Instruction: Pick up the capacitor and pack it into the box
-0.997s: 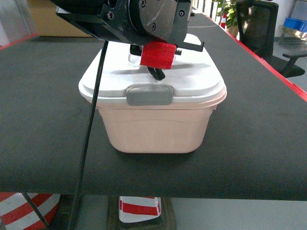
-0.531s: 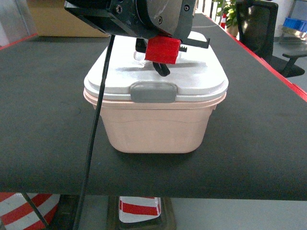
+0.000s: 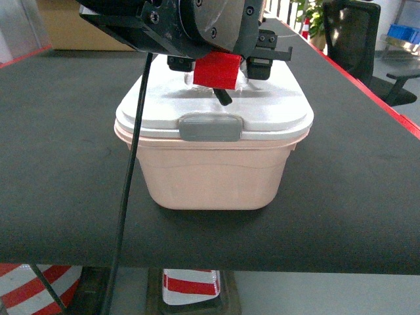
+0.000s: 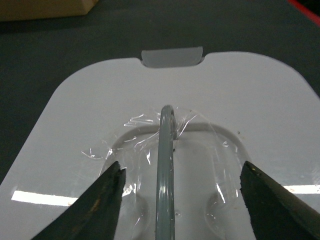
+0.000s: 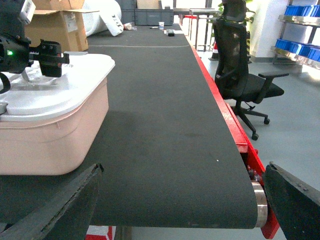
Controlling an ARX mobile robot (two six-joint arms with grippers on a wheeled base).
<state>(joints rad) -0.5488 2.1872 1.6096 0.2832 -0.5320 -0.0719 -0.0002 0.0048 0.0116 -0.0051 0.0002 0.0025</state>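
- The box [image 3: 213, 172] sits at the centre of the head view on a dark table [image 3: 59, 177], with its white lid [image 3: 262, 108] on.
- The left gripper [image 4: 175, 192] hovers over the lid, jaws spread wide on either side of the grey handle [image 4: 165, 175], not touching it.
- The right gripper [image 5: 175, 210] is spread wide at the bottom of its wrist view, holding nothing.
- The capacitor cannot be seen.

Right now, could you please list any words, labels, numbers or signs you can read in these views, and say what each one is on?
No text can be read in any view.
The box and its white lid are plain.
The label on the left arm in the right wrist view is too small to read.
The cardboard cartons behind show no readable print.
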